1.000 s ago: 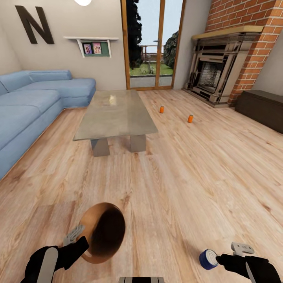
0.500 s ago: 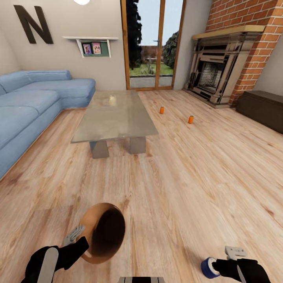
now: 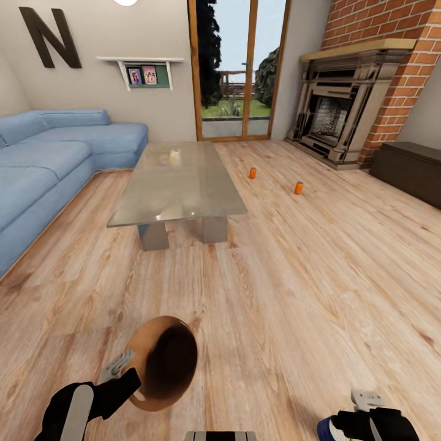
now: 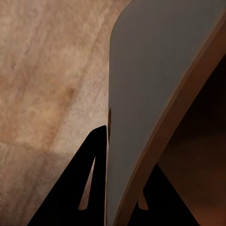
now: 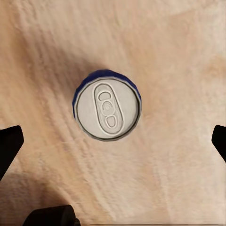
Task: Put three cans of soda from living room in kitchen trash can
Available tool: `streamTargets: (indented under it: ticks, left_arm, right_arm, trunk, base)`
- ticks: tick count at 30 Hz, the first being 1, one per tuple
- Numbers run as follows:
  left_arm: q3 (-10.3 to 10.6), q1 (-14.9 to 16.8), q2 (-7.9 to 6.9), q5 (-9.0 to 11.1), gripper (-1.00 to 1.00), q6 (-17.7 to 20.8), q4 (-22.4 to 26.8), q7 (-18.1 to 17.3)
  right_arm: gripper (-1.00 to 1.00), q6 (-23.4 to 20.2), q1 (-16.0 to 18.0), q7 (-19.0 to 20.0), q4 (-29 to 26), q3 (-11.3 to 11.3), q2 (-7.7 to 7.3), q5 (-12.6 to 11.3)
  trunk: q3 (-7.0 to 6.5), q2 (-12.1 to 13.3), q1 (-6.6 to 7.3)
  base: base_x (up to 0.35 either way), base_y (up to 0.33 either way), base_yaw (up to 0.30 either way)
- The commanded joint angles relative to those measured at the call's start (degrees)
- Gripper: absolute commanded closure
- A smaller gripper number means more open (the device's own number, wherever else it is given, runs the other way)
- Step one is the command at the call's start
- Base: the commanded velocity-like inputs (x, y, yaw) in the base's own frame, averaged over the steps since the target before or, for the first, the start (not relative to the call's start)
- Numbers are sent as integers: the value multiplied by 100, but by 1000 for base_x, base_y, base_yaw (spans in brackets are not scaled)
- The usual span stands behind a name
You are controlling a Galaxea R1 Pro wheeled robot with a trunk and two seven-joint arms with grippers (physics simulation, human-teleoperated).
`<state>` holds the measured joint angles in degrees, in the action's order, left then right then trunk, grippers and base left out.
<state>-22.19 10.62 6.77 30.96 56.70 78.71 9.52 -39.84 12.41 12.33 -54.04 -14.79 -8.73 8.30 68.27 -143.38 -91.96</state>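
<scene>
Left gripper (image 4: 110, 188) fingers clamped; right gripper (image 5: 113, 141) fingers spread.

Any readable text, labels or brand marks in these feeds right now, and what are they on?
"N": one large dark letter mounted on the wall above the sofa.
Two small pictures on the wall shelf: too small to read.
Blue can under the right gripper: plain grey top with pull tab, no print visible.
Two orange cans on the floor: too small to read.

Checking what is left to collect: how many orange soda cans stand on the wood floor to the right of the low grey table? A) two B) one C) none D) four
A: two orange cans stand on the floor right of the table, one nearer it and one further right.
</scene>
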Motion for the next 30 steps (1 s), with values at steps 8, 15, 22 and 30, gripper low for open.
streamTargets:
  ticks: [8,15,22,30]
  left_arm:
    - [12,-22,0,174,100,-22,21,6]
    - [72,-116,4,176,100,-18,237,-15]
    - [298,-168,2,174,100,-15,388,-5]
    - [334,-174,11,181,100,2,490,-3]
  right_arm:
    - [-100,33,186,-2,485,2,-33,27]
    - [-100,40,243,-3,569,3,-47,23]
    - [-100,45,252,-3,585,3,-49,25]
    - [-100,179,250,-11,794,3,-49,29]
  trunk:
    - [-1,0,1]
    - [-1,0,1]
    - [-1,0,1]
    - [-1,0,1]
  base:
    - [81,0,0]
    - [191,0,0]
    - [31,0,0]
    - [4,0,0]
